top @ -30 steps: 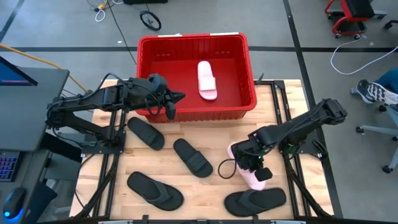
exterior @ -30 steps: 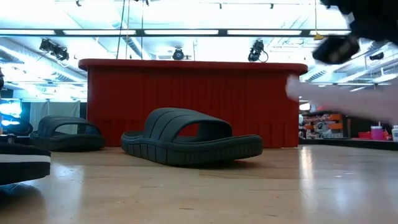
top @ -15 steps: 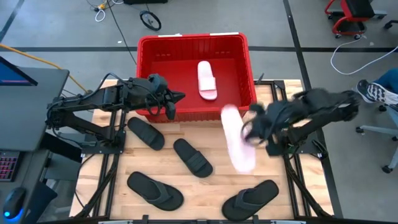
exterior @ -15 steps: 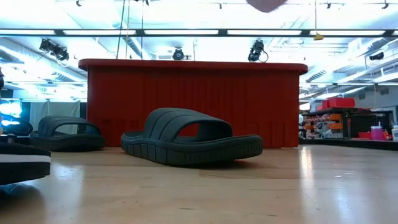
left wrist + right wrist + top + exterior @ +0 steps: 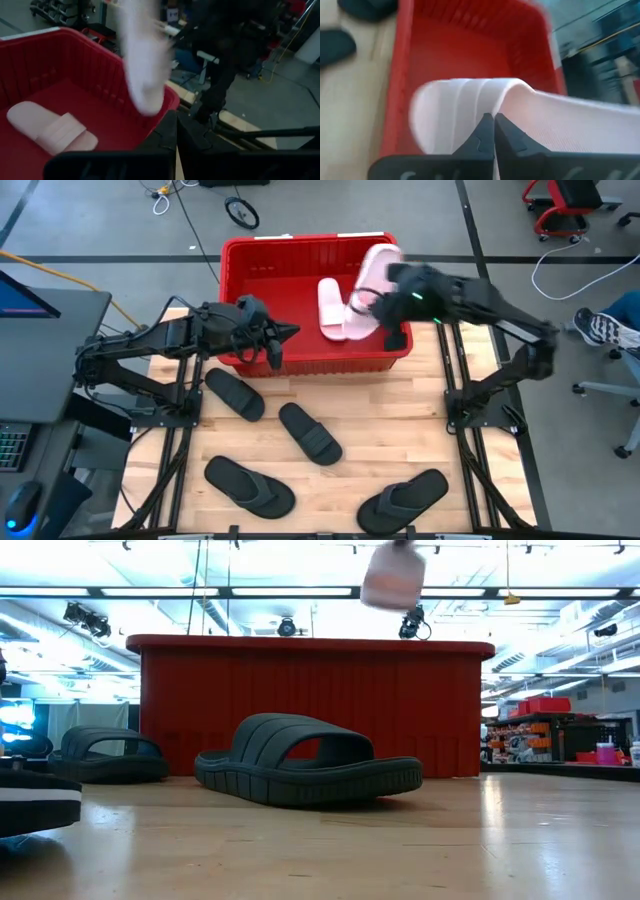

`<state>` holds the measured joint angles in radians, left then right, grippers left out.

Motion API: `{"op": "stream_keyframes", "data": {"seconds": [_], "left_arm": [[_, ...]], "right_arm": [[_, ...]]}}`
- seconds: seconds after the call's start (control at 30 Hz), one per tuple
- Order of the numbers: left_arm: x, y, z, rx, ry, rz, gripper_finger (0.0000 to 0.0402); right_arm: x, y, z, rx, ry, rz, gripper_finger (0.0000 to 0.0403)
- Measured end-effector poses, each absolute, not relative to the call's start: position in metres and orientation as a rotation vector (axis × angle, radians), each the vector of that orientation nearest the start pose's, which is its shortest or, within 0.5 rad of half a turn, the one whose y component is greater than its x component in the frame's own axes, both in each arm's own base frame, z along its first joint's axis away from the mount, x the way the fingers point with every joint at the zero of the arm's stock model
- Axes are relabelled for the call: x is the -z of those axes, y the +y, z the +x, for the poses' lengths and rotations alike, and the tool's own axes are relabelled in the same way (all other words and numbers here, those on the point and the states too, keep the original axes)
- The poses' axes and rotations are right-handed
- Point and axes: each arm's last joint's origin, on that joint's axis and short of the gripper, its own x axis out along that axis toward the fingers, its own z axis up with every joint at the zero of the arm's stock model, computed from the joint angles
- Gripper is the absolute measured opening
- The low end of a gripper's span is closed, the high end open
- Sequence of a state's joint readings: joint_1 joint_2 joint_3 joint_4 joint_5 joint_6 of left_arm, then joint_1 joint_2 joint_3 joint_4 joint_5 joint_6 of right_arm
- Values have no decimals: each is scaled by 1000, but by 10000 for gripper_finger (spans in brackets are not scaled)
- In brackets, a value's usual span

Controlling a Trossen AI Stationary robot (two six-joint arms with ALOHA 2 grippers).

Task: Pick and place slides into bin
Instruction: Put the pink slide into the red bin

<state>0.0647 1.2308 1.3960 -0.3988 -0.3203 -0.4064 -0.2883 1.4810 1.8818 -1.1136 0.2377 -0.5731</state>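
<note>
The red bin (image 5: 262,272) stands at the table's far middle, and one pale pink slide (image 5: 333,308) lies flat on its floor. A second pink slide (image 5: 366,284) hangs above the bin's right part, with my right gripper (image 5: 386,300) shut on it. The low view shows it high over the bin's rim (image 5: 393,578). My left gripper (image 5: 287,333) hovers shut and empty over the bin's near wall, left of centre. Two black slides (image 5: 234,393) (image 5: 310,432) and two black flip-flops (image 5: 250,485) (image 5: 405,500) lie flat on the wooden table. My right gripper pinches the pink slide's ribbed strap (image 5: 481,102) between its two fingers, near where the strap joins the sole. It reaches slanting downward from the table's right side. The slide is lifted clear, tilted, above the bin's right part.
The bin's red walls (image 5: 105,70) rise around the lying slide (image 5: 50,130). The black footwear is spread over the table's near half. Metal arm frames stand along the table's left (image 5: 160,415) and right (image 5: 475,415) edges.
My right gripper has lifted the pink slide off the table's near right part, then swung it up and toward the far edge until it hangs over the bin. The slide has turned and tipped on the way. The flip-flop beside it has turned a little.
</note>
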Motion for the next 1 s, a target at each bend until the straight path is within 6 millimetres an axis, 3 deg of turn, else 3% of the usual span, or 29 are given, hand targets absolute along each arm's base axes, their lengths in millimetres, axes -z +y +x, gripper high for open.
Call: {"op": "stream_keyframes", "data": {"seconds": [0.2, 0.4, 0.57, 0.8, 1.0], "left_arm": [[-434, 25, 256, -415, 110, -377, 10], [-434, 27, 256, -420, 112, -367, 28], [-431, 32, 258, -445, 124, -365, 20], [-429, 34, 261, -450, 131, -365, 7], [-427, 34, 264, -452, 140, -363, 21]], "right_arm": [[-406, -165, 279, 262, 1044, -398, 0], [-347, -228, 295, 222, 1178, -225, 0], [-302, -258, 308, 171, 1293, -231, 0], [-254, -287, 317, 207, 1362, -123, 0], [-239, -306, 314, 317, 1380, -90, 0]]}}
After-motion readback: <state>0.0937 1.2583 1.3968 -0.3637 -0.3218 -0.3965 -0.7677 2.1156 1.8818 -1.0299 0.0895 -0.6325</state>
